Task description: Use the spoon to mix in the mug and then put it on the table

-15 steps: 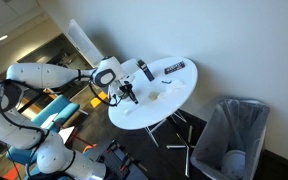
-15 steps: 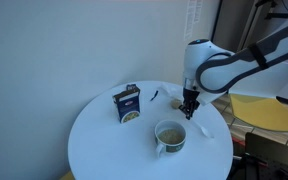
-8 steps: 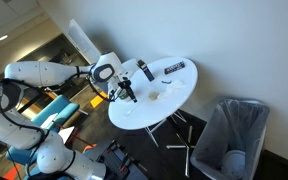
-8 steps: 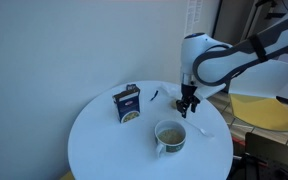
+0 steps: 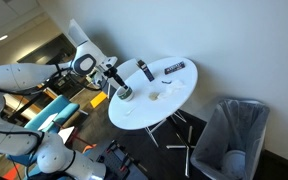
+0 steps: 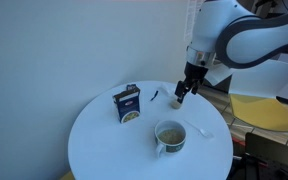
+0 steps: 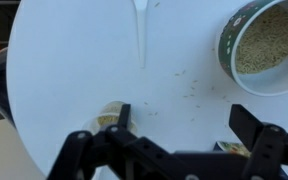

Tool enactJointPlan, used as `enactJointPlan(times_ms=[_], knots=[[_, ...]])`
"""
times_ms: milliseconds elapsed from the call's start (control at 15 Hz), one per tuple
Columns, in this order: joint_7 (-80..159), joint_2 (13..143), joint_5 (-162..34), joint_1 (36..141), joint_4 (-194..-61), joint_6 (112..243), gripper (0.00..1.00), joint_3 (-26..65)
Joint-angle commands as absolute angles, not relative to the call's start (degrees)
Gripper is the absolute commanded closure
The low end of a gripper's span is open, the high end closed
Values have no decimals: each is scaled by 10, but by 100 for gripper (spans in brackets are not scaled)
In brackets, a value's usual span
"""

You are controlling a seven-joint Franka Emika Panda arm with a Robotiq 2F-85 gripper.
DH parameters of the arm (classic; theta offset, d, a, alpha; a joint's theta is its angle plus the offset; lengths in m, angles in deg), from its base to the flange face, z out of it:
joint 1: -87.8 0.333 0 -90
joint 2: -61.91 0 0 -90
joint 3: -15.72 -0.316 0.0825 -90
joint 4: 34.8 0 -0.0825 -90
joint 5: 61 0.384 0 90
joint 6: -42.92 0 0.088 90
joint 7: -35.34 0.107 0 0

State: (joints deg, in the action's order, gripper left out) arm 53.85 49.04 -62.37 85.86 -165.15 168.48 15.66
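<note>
The white spoon [image 7: 140, 30] lies flat on the round white table [image 7: 64, 60], free of my gripper. The squat mug [image 7: 259, 45], filled with pale grains, stands at the top right of the wrist view. My gripper [image 7: 184, 125] hangs above the tabletop, open, with nothing between its dark fingers [image 7: 249, 125]. In an exterior view the gripper [image 6: 184, 92] is raised behind the mug [image 6: 170, 135], and the spoon [image 6: 202, 130] rests just to the mug's right. From the opposite side the gripper [image 5: 121, 90] hovers over the table's [image 5: 179, 90] near-left edge.
Loose grains are scattered on the table under the gripper. A blue box [image 6: 128, 104] stands at the left of the mug. A flat dark rectangle [image 5: 174, 67] lies at the far edge. A grey bin [image 5: 229, 135] stands beside the table.
The gripper went from shut to open, letting go of the spoon, and lifted up and away from the tabletop. The spoon stays lying beside the mug.
</note>
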Motion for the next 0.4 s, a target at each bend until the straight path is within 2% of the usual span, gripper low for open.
enactJointPlan(times_ms=[0, 333], knots=[[545, 424, -626, 858, -1686, 1704, 0, 144], [537, 437, -622, 854, -1665, 1684, 0, 143]])
